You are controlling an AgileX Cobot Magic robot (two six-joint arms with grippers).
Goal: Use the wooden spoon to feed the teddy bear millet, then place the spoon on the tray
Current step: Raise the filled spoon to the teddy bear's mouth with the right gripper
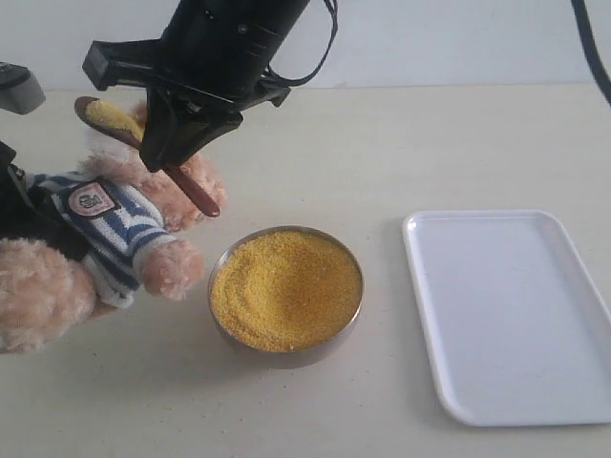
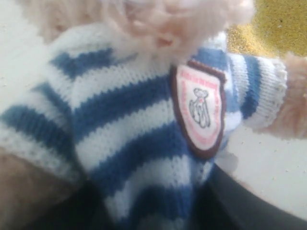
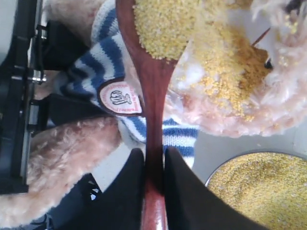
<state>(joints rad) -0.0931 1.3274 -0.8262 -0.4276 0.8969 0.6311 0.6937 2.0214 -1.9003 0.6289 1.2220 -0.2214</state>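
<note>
The teddy bear (image 1: 105,229) sits at the left in its striped shirt (image 2: 124,129), its face mostly hidden behind the right arm. My left gripper (image 2: 158,211) is shut on the bear's body, with dark fingers (image 2: 249,206) on either side of the shirt. My right gripper (image 3: 154,167) is shut on the handle of the wooden spoon (image 3: 153,81). The spoon's bowl (image 1: 107,116) is heaped with millet and held at the bear's face. Loose grains lie on the bear's muzzle (image 3: 225,67). The metal bowl of millet (image 1: 284,291) stands beside the bear. The white tray (image 1: 516,315) is bare, at the right.
The right arm (image 1: 229,48) reaches across from the top middle to the left side, above the bear. A beige tabletop (image 1: 382,153) lies between the bowl and the tray and behind them. A cable (image 1: 592,48) hangs at the top right.
</note>
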